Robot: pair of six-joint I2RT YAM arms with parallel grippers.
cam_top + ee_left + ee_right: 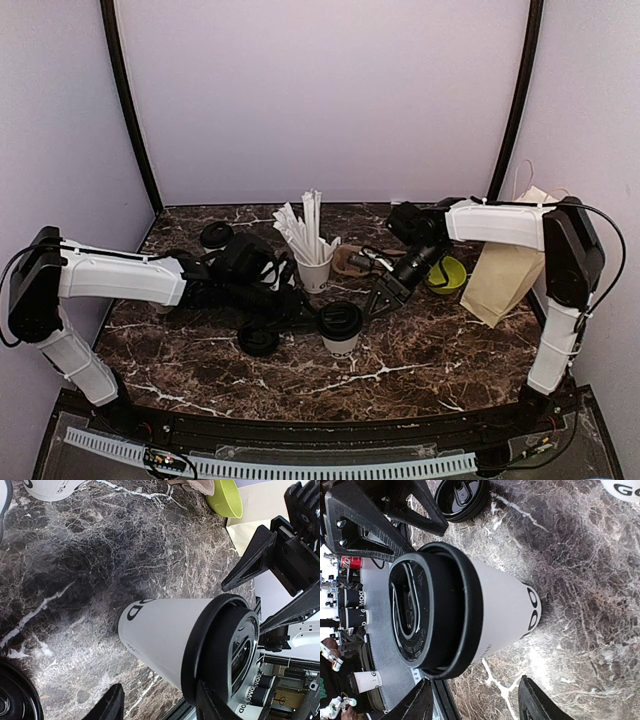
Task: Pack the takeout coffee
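One takeout coffee cup (340, 328), white with black lettering and a black lid, stands at the table's middle front. Both wrist views show it large: cup (165, 637), cup (502, 610). Its lid (427, 610) looks slightly askew on the rim. My left gripper (303, 316) is at the cup's left, jaws open (160, 685), one finger (215, 702) overlapping the lid's edge. My right gripper (383, 297) is at the cup's right, also open (476, 680), fingertips short of the cup. A second lidded cup (215, 238) stands at the back left.
A loose black lid (258, 340) lies left of the cup. A small white cup of straws (315, 270) stands behind it. A green bowl (447, 273) and a brown paper bag (505, 278) are at the right, with a brown cup carrier (350, 262) behind my right gripper.
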